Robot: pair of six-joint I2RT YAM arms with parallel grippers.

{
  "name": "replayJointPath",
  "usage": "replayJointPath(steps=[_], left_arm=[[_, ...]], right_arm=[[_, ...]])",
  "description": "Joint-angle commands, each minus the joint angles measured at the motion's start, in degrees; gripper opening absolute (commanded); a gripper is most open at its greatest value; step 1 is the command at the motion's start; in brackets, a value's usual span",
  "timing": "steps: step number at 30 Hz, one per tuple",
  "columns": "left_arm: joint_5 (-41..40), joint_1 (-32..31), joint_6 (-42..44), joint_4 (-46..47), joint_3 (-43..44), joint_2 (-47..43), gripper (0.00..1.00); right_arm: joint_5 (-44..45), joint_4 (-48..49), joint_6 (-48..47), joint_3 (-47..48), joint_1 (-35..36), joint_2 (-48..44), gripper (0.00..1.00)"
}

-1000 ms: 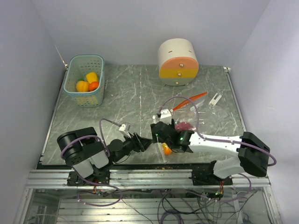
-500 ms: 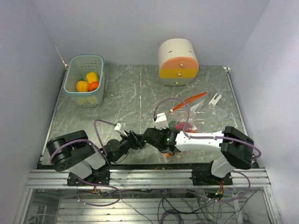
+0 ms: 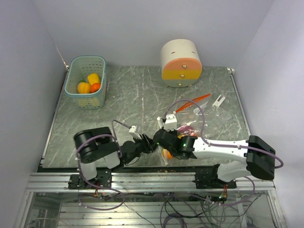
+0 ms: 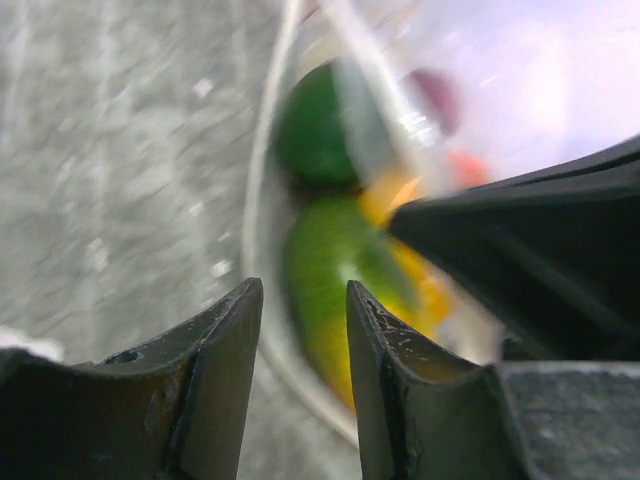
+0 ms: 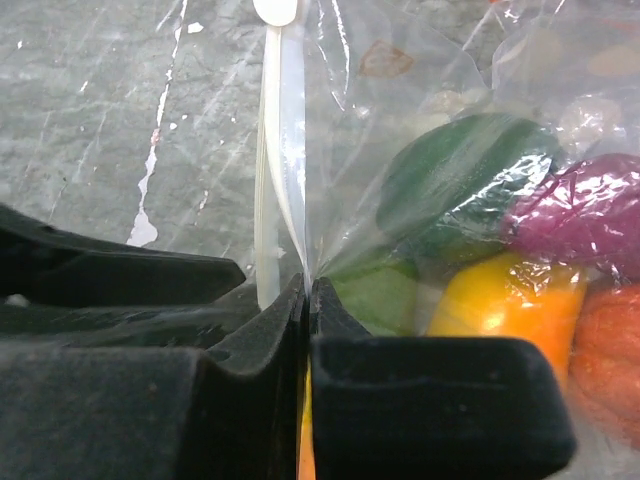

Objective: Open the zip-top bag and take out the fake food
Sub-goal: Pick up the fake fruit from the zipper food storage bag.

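Note:
The clear zip-top bag (image 5: 330,90) lies at the table's near middle, seen from above as crumpled film (image 3: 191,124). The fake food is inside it: a green piece (image 5: 455,170), a purple one (image 5: 590,210), a yellow one (image 5: 500,300) and a red one (image 5: 610,360). My right gripper (image 5: 307,285) is shut on the bag's film right beside the white zip strip (image 5: 270,150). My left gripper (image 4: 303,295) faces it from the left with a gap between its jaws. The bag's white rim (image 4: 262,200) runs through that gap. From above, the two grippers meet at the bag's left end (image 3: 156,141).
A teal basket (image 3: 76,92) holding yellow and orange fruit stands at the back left. A cream-and-orange round container (image 3: 180,59) sits at the back centre. An orange stick (image 3: 197,99) and clear plastic pieces (image 3: 218,102) lie beyond the bag. The table's front edge is just in front of the grippers.
My right gripper has closed onto the bag's film. My left jaws have narrowed, and the left arm has moved right, up to the bag's zip end.

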Motion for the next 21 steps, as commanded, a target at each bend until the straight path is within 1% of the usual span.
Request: replayJointPath(steps=[1,3,6,9,12,16,19,21], left_arm=[[1.28,-0.29,-3.83,14.98,1.65,9.66,0.47],[2.01,-0.37,-4.39,15.04,3.16,12.58,0.45],[1.81,-0.39,-4.43,15.05,3.67,13.91,0.47],[2.03,-0.45,-3.59,15.02,3.22,12.05,0.5],[1.7,-0.46,-2.86,14.97,1.9,8.59,0.49],[2.22,-0.45,-2.78,12.12,0.79,4.94,0.43],[3.48,-0.47,-2.69,8.52,0.38,2.5,0.35],[3.34,-0.46,-2.63,8.56,-0.48,1.62,0.28]], right_arm=[[-1.44,3.78,0.16,-1.21,0.17,-1.47,0.0],[-2.35,4.79,0.11,-1.99,0.19,-2.29,0.0],[-3.21,5.86,0.02,-3.1,0.17,-3.97,0.0],[-3.26,6.53,-0.32,-3.97,0.15,-5.11,0.0],[-2.17,5.63,-0.13,-4.05,0.1,-5.31,0.0],[-1.78,5.02,-0.25,-3.95,-0.09,-5.38,0.0],[-1.69,4.46,-0.17,-4.02,-0.2,-5.81,0.0],[-1.59,4.29,-0.08,-4.19,-0.2,-6.33,0.0]])
